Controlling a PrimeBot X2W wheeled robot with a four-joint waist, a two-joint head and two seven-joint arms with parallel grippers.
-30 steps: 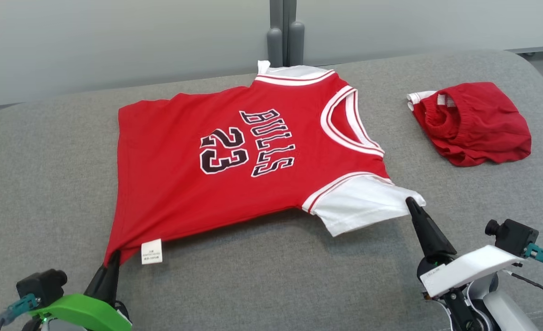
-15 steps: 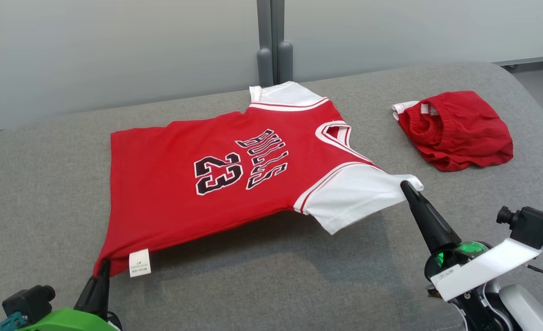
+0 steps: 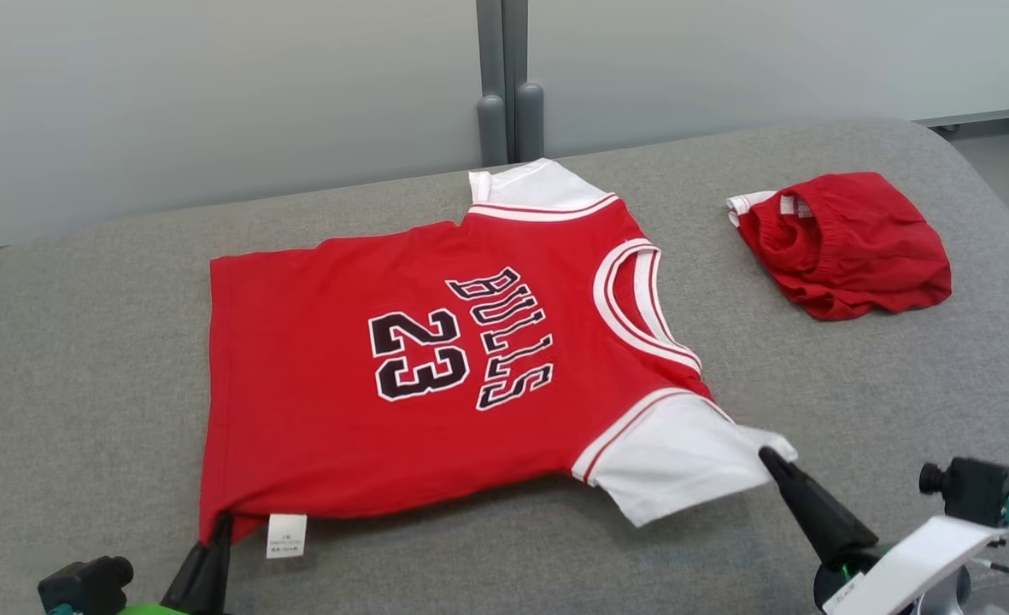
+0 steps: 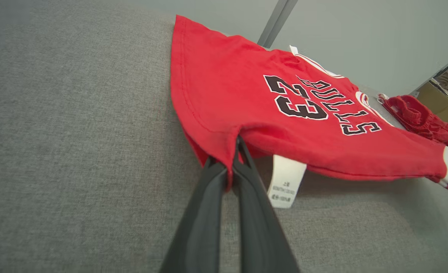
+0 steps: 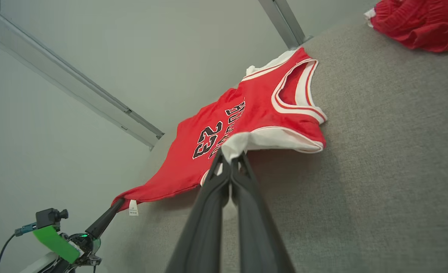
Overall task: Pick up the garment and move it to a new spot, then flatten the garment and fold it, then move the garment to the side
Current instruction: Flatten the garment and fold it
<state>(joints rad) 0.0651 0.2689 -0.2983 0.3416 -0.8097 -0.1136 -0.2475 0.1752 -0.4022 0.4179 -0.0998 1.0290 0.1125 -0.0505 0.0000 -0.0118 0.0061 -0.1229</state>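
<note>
Left claw (image 3: pixel 216 528) is pinched tight on the red jersey's (image 3: pixel 367 367) hem corner, and right claw (image 3: pixel 771 459) is clamped on its white sleeve (image 3: pixel 675 465). The near edge is lifted between them, the rest lies ahead on the grey cushion (image 3: pixel 85 359). Red shorts (image 3: pixel 846 248) are well beyond the right claw.

Head camera looks down; wrist cameras, seemingly close behind left claw (image 4: pixel 236 146) and right claw (image 5: pixel 230 157), share the jersey (image 3: pixel 401 376).
</note>
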